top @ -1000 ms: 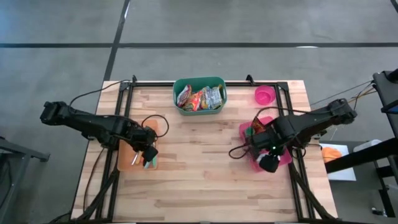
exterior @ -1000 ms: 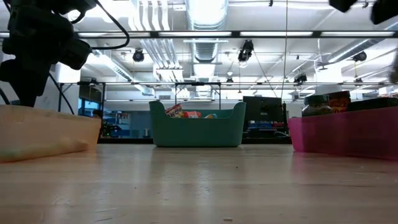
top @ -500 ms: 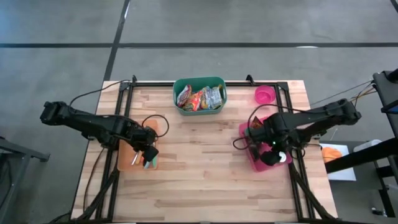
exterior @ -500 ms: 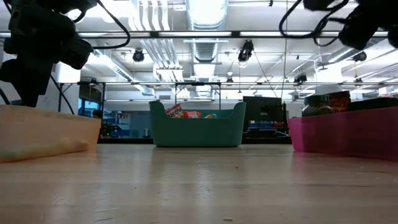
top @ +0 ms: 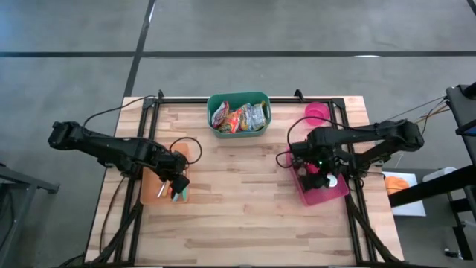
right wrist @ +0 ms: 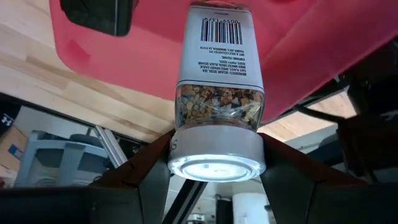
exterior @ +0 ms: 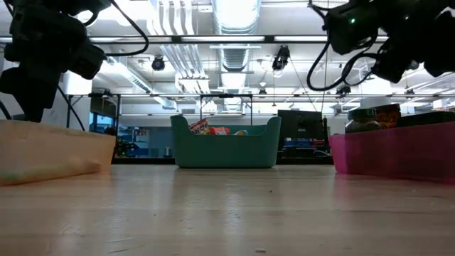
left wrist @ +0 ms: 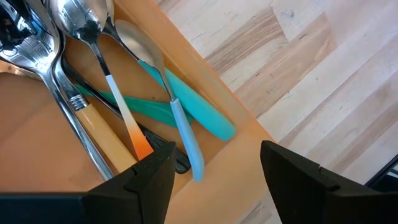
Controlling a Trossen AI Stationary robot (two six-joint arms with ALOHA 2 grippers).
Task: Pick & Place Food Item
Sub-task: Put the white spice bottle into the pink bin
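Two claws: right claw (right wrist: 214,163) grips a spice jar (right wrist: 216,93) above the pink bin (top: 327,190); left claw (left wrist: 214,177) gapes empty.

Bright ceiling strip lights (exterior: 234,18) glare in the low view; the tabletop (exterior: 227,213) blurs nearby. Overhead lighting is even, with soft shadows.

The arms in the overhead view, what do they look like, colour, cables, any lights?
Both are dark, slender, jointed arms. Loose black cables loop from the left arm and the right arm. A small green light glows near the right gripper. The left gripper has blocky dark fingers.
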